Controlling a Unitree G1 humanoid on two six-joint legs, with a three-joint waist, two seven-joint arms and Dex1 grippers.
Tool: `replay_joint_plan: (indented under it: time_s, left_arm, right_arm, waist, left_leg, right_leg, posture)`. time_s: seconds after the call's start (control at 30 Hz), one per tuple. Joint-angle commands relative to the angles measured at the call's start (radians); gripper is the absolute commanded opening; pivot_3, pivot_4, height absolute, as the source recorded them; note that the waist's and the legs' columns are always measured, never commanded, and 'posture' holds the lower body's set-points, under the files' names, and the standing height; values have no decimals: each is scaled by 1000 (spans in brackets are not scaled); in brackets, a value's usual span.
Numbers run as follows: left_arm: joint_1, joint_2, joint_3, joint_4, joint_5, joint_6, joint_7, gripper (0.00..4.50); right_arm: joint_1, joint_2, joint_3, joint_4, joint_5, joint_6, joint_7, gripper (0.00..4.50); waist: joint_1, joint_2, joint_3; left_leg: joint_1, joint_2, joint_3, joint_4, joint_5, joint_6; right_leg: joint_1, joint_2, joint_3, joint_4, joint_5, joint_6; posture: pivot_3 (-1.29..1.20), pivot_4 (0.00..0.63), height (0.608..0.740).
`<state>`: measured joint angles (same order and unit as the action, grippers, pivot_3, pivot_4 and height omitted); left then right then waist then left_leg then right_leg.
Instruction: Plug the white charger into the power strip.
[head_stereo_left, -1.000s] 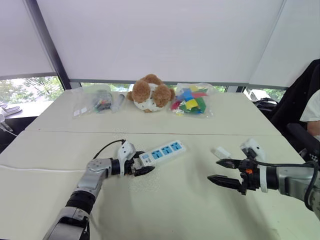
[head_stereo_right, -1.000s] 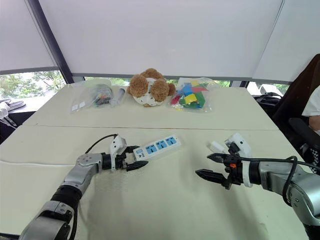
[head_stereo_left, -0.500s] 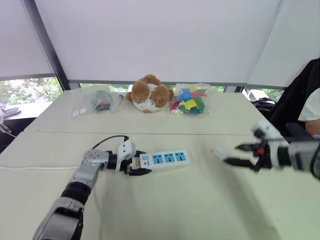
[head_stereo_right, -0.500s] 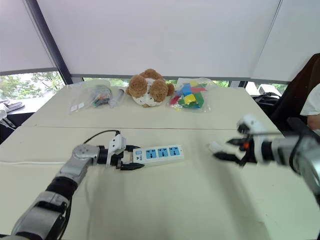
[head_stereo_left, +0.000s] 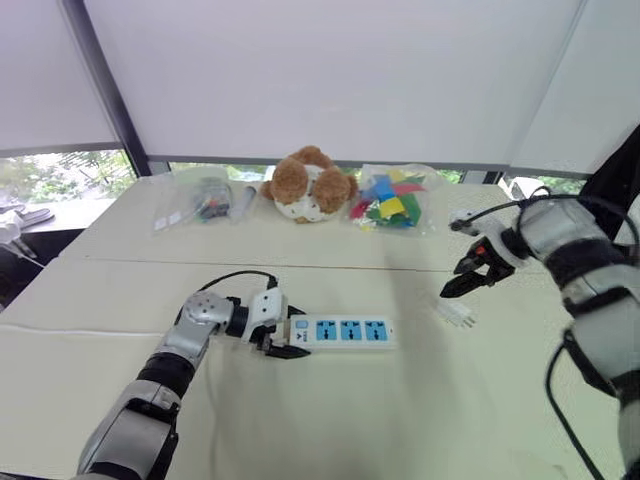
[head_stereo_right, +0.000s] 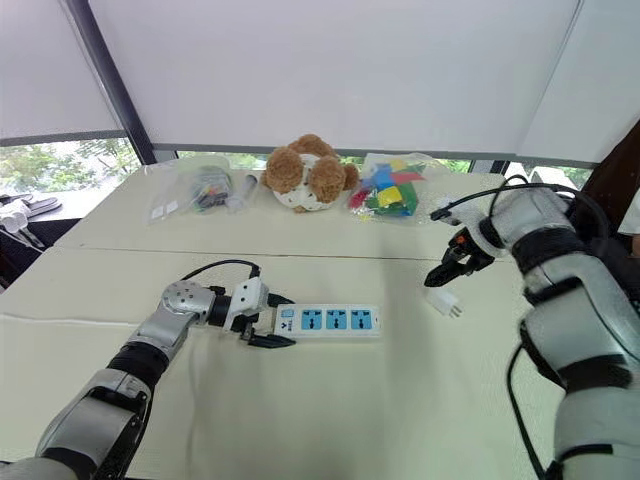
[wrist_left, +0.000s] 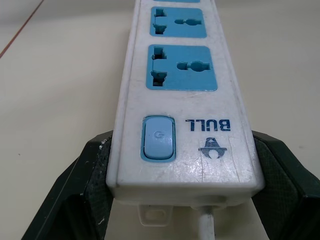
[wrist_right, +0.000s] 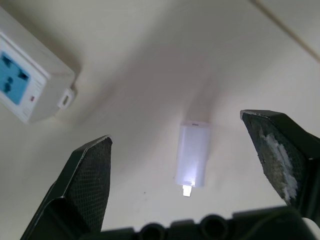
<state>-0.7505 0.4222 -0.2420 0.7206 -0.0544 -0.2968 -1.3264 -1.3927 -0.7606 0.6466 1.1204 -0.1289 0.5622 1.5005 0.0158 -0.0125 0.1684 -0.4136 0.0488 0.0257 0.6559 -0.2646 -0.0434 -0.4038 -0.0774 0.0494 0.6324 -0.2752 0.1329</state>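
Left pincer: your left pincer (head_stereo_left: 283, 340) is clamped on the switch end of the power strip (head_stereo_left: 343, 331), one black finger (wrist_left: 82, 192) against each long side, where the cord leaves the casing.
Power strip: it lies flat on the bench (head_stereo_left: 330, 420), near the middle of the front half, its length running roughly parallel to the front edge, three blue sockets facing up. In the left wrist view you see the pale blue switch (wrist_left: 158, 138) just past the grip.
Right pincer: your right pincer (head_stereo_left: 460, 280) hangs above the bench toward the right edge, pointing down, fingers (wrist_right: 85, 185) spread wide and holding nothing.
White charger: the white charger (head_stereo_left: 455, 314) lies on its side on the bench, well apart from the strip's far end, toward the right edge. In the right wrist view it sits between the spread fingers, below them, untouched.
Far side: a brown plush toy (head_stereo_left: 310, 184), a bag of coloured pieces (head_stereo_left: 388, 199) and another clear bag (head_stereo_left: 198, 202) sit along the far edge.
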Motion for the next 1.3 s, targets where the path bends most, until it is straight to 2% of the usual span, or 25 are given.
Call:
replay_joint_plan:
  time_s: [0.03, 0.23, 0.47, 0.6, 0.7, 0.83, 0.9, 1.17, 1.3]
  left_arm:
    - [66, -22, -50, -28, 41, 17, 7, 3036]
    - [144, -15, -32, -114, 26, 57, 54, 3036]
    - [221, -15, -31, -210, 25, 101, 97, 3036]
    - [262, -20, -32, -268, 23, 131, 129, 3036]
    - [292, -16, -35, -308, 22, 151, 146, 3036]
    - [315, -3, -33, -345, 22, 174, 158, 3036]
    - [317, 2, -32, -348, 22, 178, 158, 3036]
    - [265, 20, -43, -284, 20, 202, 94, 3036]
    - [186, 16, -48, -163, 24, 213, 31, 3036]
  right_arm:
    - [-46, 23, 15, 129, -108, -86, 2, 4500]
    - [-57, 83, 9, 216, -225, -153, -32, 4500]
    - [-55, 131, -37, 244, -281, -149, -56, 4500]
    - [-30, 149, -63, 250, -303, -163, -127, 4500]
    - [-13, 155, -81, 255, -312, -169, -173, 3575]
    - [0, 161, -98, 259, -324, -165, -171, 1501]
    - [0, 161, -105, 259, -330, -165, -158, 655]
    - [-17, 134, -106, 245, -358, -197, -13, 660]
    - [-16, 115, -99, 225, -364, -236, 93, 660]
  waist:
    - [1, 1, 0]
    - [-9, 7, -2]
    - [-11, 11, -4]
    - [-11, 12, -4]
    - [-7, 11, -4]
    - [-9, 12, -4]
    - [-11, 12, -5]
    - [-12, 12, -5]
    - [-22, 12, -5]
  left_leg:
    - [0, 0, 0, 1, 0, 0]
    - [0, -1, 1, 4, 0, 0]
    - [4, 0, 0, 6, 0, 0]
    - [4, 0, 0, 6, 0, 0]
    - [4, 0, 0, 6, 0, 0]
    - [4, 0, 0, 6, 0, 0]
    - [4, 0, 0, 6, 0, 0]
    - [5, 0, 0, 6, 0, 0]
    - [5, 0, 0, 6, 0, 0]
  right_leg:
    - [0, 0, 0, 0, 0, 0]
    - [1, -1, 0, 2, 0, 0]
    - [1, -1, 0, 10, 0, 1]
    - [1, -1, 0, 12, 0, 1]
    - [1, -1, 0, 12, 0, 1]
    - [1, -1, 0, 11, -1, 1]
    - [1, -1, 0, 12, -1, 1]
    - [1, 0, 0, 12, -1, 1]
    - [1, 0, 0, 12, -1, 1]
  posture:
    - [0, 150, 739]
    - [0, 150, 739]
    - [0, 150, 739]
    - [0, 150, 739]
    - [0, 150, 739]
    - [0, 150, 739]
    - [0, 150, 739]
    - [0, 150, 739]
    - [0, 150, 739]
